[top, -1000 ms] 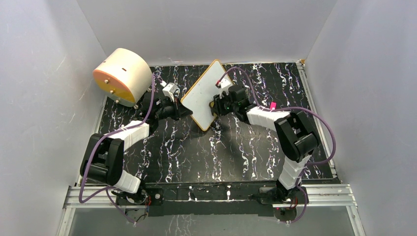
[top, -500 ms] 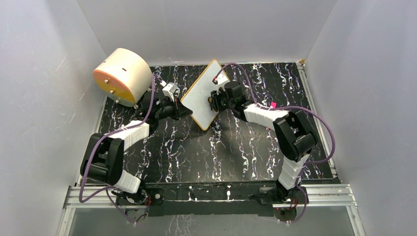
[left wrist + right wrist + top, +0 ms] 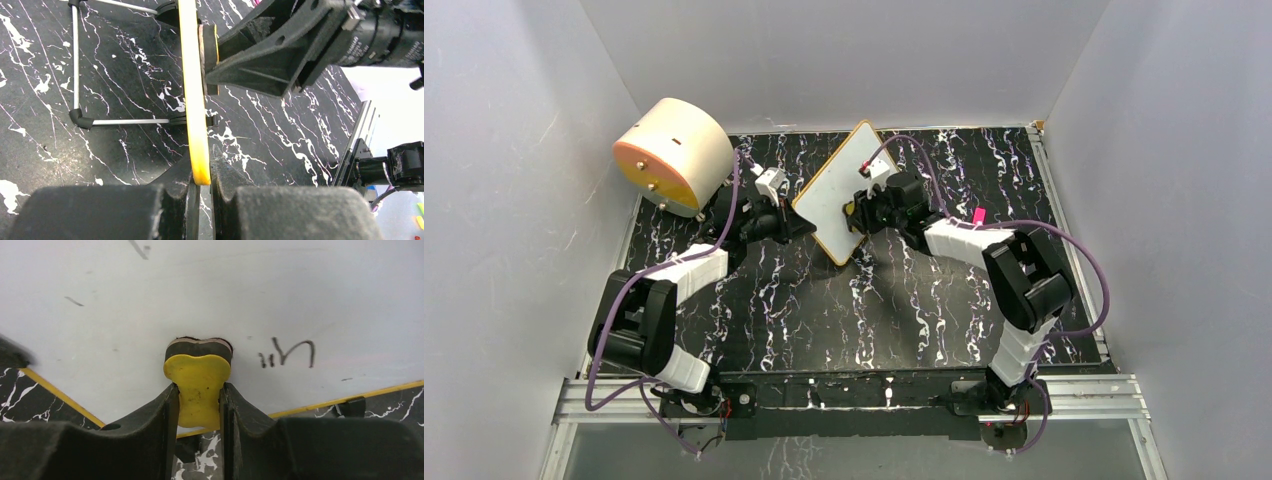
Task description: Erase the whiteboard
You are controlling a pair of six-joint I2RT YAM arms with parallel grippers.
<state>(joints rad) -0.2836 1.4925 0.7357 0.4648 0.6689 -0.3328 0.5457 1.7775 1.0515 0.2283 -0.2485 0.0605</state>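
The whiteboard (image 3: pixel 836 192) stands tilted on its corner at the back middle of the table, white with a thin orange frame. My left gripper (image 3: pixel 796 222) is shut on its left edge; in the left wrist view the frame (image 3: pixel 196 100) runs edge-on between my jaws (image 3: pixel 202 175). My right gripper (image 3: pixel 856 212) is shut on a small yellow eraser (image 3: pixel 198 386), whose dark felt face presses on the board (image 3: pixel 210 295). Dark handwriting (image 3: pixel 287 353) shows just right of the eraser, with faint strokes (image 3: pixel 141 250) higher up.
A cream cylinder (image 3: pixel 674 155) with an orange face lies at the back left. A thin wire stand (image 3: pixel 80 65) lies on the black marbled table (image 3: pixel 824 310) behind the board. Grey walls close in the left, back and right.
My right gripper with the eraser moved up the board's face, then came back down to about where it started. The left gripper and the board have held still.
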